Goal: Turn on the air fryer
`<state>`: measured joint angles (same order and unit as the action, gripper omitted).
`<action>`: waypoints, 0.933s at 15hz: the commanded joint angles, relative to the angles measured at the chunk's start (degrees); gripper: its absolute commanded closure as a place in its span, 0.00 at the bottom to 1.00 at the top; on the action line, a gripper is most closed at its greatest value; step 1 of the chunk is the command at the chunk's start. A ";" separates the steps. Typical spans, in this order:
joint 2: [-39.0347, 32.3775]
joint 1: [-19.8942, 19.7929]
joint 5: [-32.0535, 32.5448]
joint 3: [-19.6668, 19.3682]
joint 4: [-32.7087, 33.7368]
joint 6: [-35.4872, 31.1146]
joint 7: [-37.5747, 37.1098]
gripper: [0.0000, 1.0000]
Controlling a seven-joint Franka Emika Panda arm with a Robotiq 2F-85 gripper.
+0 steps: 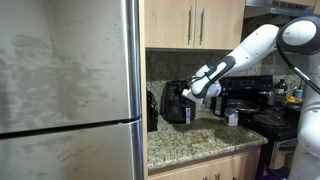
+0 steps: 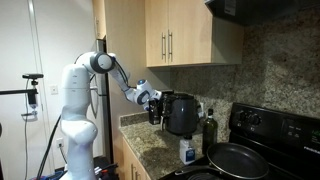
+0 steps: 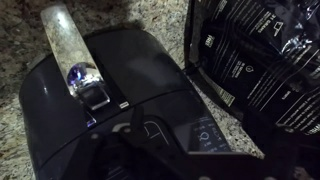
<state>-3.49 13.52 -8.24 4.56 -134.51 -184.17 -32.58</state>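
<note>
- The air fryer (image 1: 178, 103) stands on the countertop (image 1: 200, 146), below the cabinets (image 1: 195, 22) — refrigerator (image 1: 70, 90) to its left, stove (image 1: 272, 120) to its right.
- In the wrist view, a bag (image 3: 260, 60) lies just beside it.

in both exterior views the white franka arm (image 1: 255, 45) stretches out, its forearm sloping down from an elbow held above and behind the claw to a bent wrist, where the dark robotiq gripper (image 2: 153, 99) tips forward, its jaws too dark to read.
</note>
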 commanded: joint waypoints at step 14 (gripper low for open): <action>-9.92 2.09 -3.25 -3.09 7.46 -5.09 -4.07 0.00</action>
<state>-11.29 13.96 -11.21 4.92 -128.36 -187.65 -36.09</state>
